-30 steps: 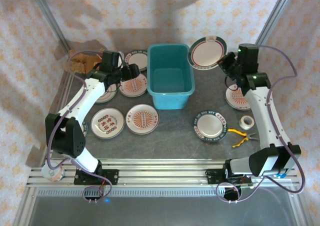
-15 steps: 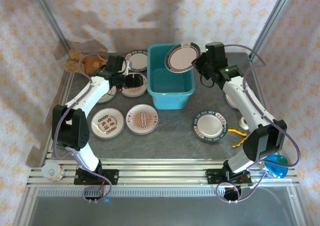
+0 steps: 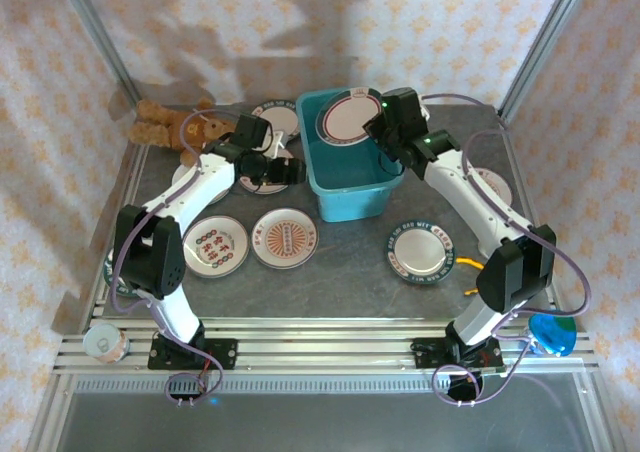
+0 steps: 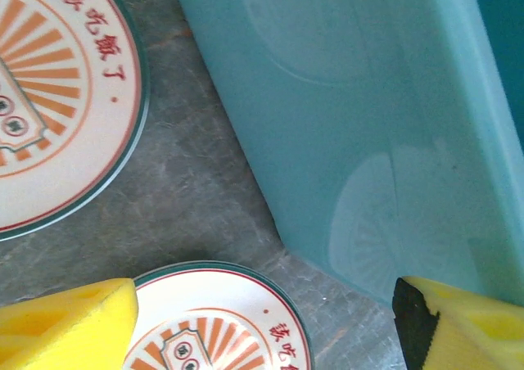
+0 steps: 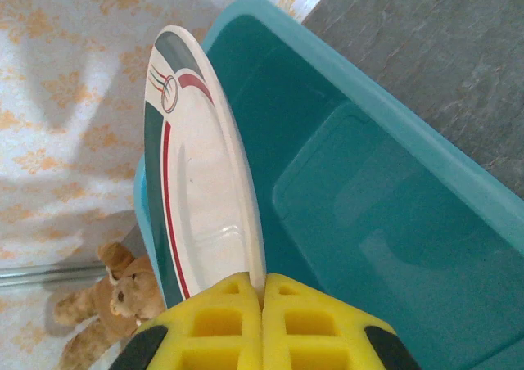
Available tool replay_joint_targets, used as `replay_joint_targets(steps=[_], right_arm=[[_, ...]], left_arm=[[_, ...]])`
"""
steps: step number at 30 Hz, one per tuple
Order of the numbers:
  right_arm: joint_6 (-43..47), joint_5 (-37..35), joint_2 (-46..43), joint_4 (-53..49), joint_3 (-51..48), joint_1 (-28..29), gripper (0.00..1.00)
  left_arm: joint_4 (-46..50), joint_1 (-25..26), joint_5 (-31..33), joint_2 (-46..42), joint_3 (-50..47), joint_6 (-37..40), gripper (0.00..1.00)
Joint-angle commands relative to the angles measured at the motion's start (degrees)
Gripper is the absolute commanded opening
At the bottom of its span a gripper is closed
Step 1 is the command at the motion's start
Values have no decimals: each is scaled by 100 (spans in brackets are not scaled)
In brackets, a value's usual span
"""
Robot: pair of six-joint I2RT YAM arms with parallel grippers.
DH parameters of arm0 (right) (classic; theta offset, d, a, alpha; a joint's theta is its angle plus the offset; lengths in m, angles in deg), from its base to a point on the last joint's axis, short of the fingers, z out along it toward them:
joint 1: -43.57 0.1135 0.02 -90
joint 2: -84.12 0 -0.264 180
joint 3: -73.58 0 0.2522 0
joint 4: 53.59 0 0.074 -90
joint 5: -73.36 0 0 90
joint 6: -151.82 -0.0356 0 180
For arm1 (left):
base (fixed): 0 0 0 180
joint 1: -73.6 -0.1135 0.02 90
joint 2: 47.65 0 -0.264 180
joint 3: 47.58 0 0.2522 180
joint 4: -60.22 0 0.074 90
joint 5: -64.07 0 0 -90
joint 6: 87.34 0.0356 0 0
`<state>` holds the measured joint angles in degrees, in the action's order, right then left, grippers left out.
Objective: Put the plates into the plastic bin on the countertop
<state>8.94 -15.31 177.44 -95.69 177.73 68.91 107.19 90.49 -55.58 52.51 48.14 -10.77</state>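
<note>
My right gripper (image 5: 262,303) is shut on the rim of a white plate (image 5: 196,173) with green and red bands, held on edge over the back of the teal plastic bin (image 5: 385,206). From above, that plate (image 3: 345,120) tilts over the bin (image 3: 352,202), with the right gripper (image 3: 378,129) beside it. My left gripper (image 4: 262,329) stands open low over the countertop (image 4: 188,198), beside the bin's left wall (image 4: 352,116), with an orange-patterned plate (image 4: 221,333) under it and another plate (image 4: 49,100) farther off. Further plates (image 3: 214,245) (image 3: 283,237) (image 3: 420,250) lie in front.
A teddy bear (image 3: 175,127) lies at the back left. Yellow pliers (image 3: 470,264) lie near the right arm. A blue round object (image 3: 548,334) and a can (image 3: 103,344) sit by the front rail. Patterned walls close in the back and sides.
The right arm has swung left, carrying the plate from right of the bin to above its back half. The left gripper has moved right, up to the bin's left wall.
</note>
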Motion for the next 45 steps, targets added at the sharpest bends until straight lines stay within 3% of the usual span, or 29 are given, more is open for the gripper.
replay_joint_targets(steps=[1, 6, 18, 32, 45], right_arm=[[-205, -519, 17, 152, 206, 23, 0], [-309, -587, 176, 121, 235, 65, 0], [-873, -791, 457, 255, 179, 270, 0], [-1462, -887, 735, 298, 163, 419, 0], [-1886, -1158, 1095, 145, 297, 480, 0]], left_arm=[[-62, 119, -262, 118, 195, -5, 84], [-166, 193, -480, 197, 277, -201, 84], [-28, 84, 33, -186, 248, 9, 85], [-45, 304, -426, 103, 367, 106, 85], [-315, 482, -402, 87, 301, -33, 86]])
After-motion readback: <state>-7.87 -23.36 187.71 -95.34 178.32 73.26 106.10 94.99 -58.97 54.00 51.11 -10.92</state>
